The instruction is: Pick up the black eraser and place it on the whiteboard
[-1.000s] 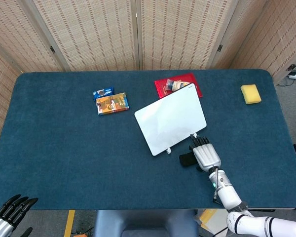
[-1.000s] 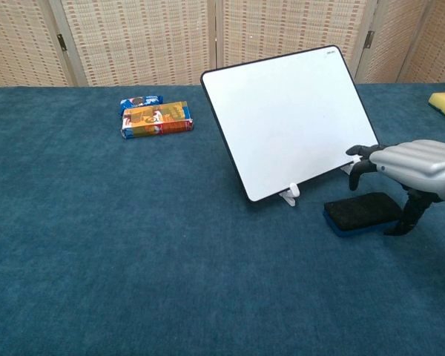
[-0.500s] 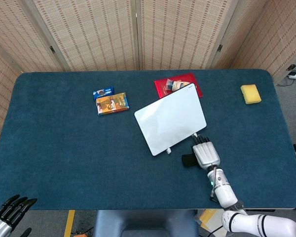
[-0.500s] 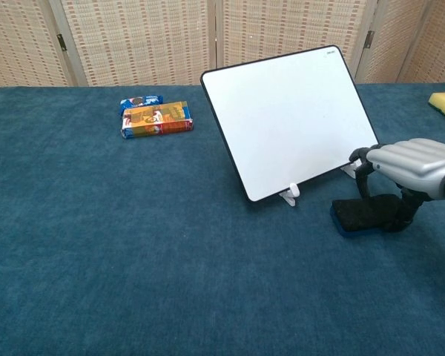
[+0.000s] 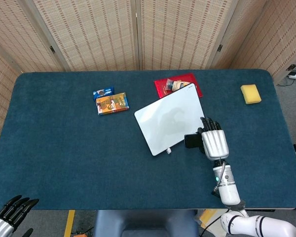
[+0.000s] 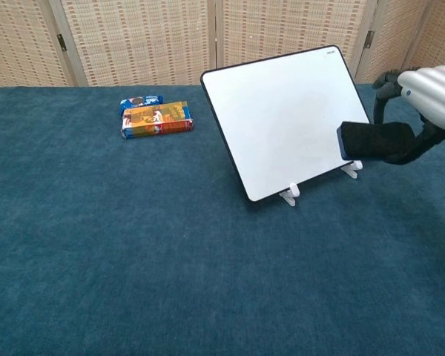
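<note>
Two hands show, but only the right hand [image 6: 423, 104] is at work: its fingers are wrapped over the black eraser [image 6: 372, 140], holding it off the table just beside the lower right edge of the whiteboard [image 6: 285, 119], which stands tilted on its small white feet. In the head view the eraser [image 5: 191, 140] sits against that same edge of the board [image 5: 170, 118], held by the hand [image 5: 214, 143]; whether it touches the board yet I cannot tell. The eraser looks light, a stiff block with a soft felt face and a blue backing, easy to carry and unlikely to slip; the sensible hold is across its long sides, as it seems to be held now. The board is likely the delicate part: propped on little feet, it would probably tip or slide if pressed hard, so the eraser should be laid gently. A second ago the eraser lay on the table below the board with the hand poised over it; half a second ago the fingers had closed on it there; now it has been lifted up beside the board's face. The left hand [image 5: 12, 211] lies far off toward the table's near left corner, fingers apart and holding nothing, much as it lay earlier.
</note>
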You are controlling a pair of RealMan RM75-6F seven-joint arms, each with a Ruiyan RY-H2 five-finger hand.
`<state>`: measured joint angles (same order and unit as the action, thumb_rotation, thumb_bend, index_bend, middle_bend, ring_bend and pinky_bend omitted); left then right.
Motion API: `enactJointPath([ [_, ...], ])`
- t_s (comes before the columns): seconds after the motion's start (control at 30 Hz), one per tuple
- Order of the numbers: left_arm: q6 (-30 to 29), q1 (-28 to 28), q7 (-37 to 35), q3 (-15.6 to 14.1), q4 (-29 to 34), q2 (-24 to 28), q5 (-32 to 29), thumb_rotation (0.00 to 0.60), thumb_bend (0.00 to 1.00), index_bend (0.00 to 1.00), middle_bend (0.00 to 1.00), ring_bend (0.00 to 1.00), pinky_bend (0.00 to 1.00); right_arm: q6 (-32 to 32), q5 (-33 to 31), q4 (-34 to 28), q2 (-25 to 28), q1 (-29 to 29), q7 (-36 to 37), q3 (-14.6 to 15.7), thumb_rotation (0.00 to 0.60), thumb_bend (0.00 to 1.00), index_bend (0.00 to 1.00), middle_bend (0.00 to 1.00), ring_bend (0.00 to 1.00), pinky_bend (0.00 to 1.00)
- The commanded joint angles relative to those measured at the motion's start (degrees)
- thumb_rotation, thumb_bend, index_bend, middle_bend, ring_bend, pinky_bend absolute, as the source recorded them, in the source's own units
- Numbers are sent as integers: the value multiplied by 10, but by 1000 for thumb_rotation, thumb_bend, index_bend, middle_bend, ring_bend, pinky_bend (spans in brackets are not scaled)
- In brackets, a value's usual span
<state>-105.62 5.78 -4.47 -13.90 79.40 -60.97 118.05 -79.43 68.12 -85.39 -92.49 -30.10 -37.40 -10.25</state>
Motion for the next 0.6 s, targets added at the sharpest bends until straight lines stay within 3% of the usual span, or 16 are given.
enactJointPath([
  [0.03, 0, -1, -4, -1, 0, 1, -1, 600, 346, 19, 230, 209, 174, -45, 38, 87, -81, -19, -5, -34, 600, 185, 628, 186, 138, 237],
  [0.3, 0, -5, -26, -3, -3, 6, -3, 600, 346, 20, 230, 210, 174, -29, 31, 228, -193, -78, -21, -81, 600, 185, 628, 185, 129, 232],
  [0.6, 3, -9, -45, -1, -4, 11, -15, 600, 346, 28, 230, 213, 174, 15, 14, 358, -265, -130, 17, -114, 600, 185, 627, 172, 116, 224],
])
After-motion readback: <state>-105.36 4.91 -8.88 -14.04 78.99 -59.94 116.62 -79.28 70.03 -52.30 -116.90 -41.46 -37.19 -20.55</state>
